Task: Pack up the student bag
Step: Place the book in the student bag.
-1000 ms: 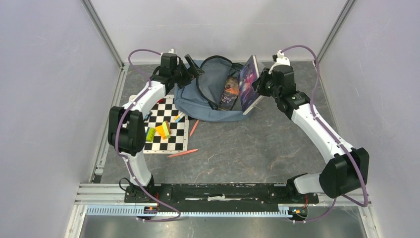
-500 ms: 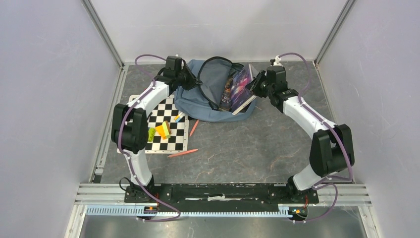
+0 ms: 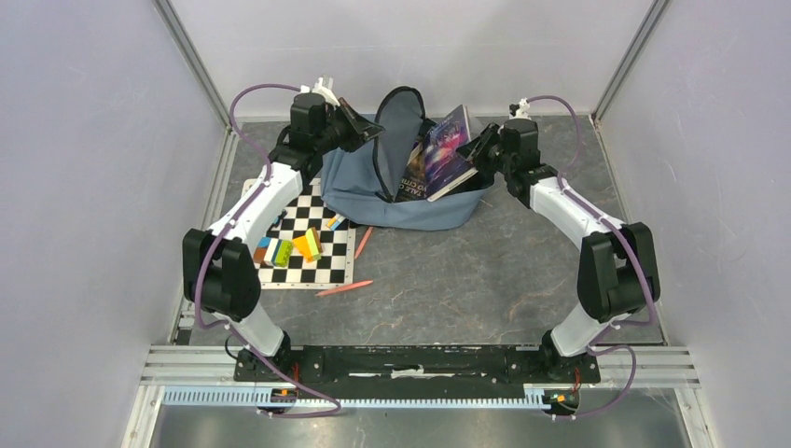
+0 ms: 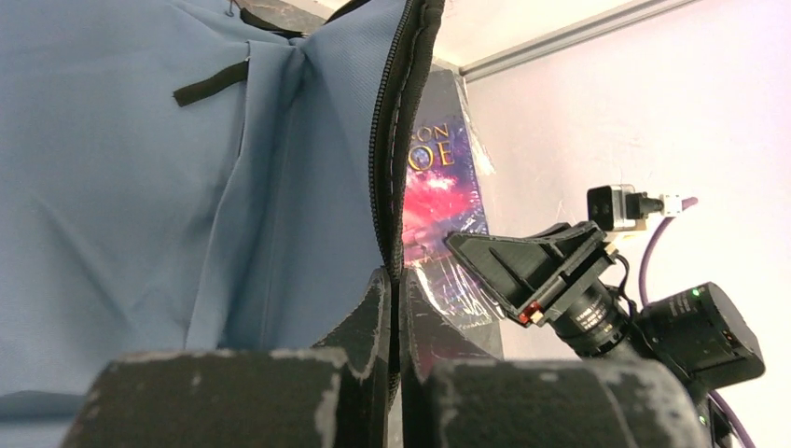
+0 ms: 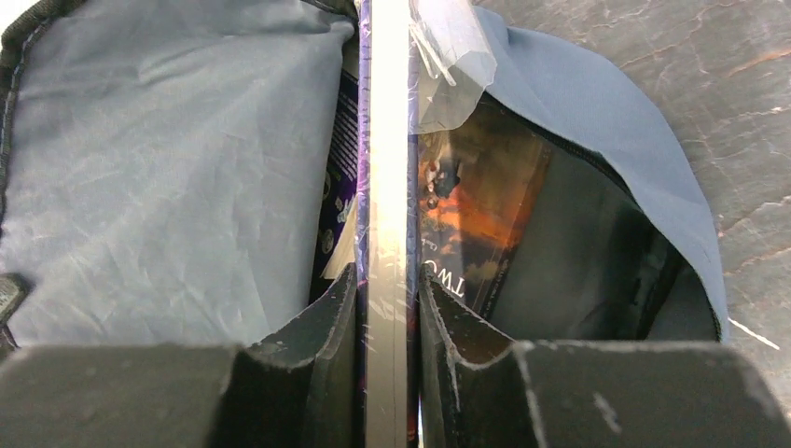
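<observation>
The student bag (image 3: 410,210), a blue-grey backpack, lies at the back of the table with its main opening pulled up and wide. My left gripper (image 3: 367,131) is shut on the bag's dark zipper rim (image 4: 396,140) and holds it raised; the left wrist view shows the rim pinched between the jaws (image 4: 394,280). My right gripper (image 3: 473,154) is shut on a purple book (image 3: 446,147), held edge-on (image 5: 387,140) and tilted into the opening. A second, dark book with an orange cover (image 5: 476,215) stands inside the bag against the grey lining (image 5: 168,168).
A chessboard mat (image 3: 326,266) lies left of the bag with several coloured blocks (image 3: 289,249) on it. Two orange pencils (image 3: 343,288) (image 3: 365,241) rest on the grey tabletop near it. Enclosure walls stand close behind and to both sides.
The left gripper closed on the bag's zipper rim and lifted it, so the opening stands taller. The right gripper swung the purple book left and down into the opening.
</observation>
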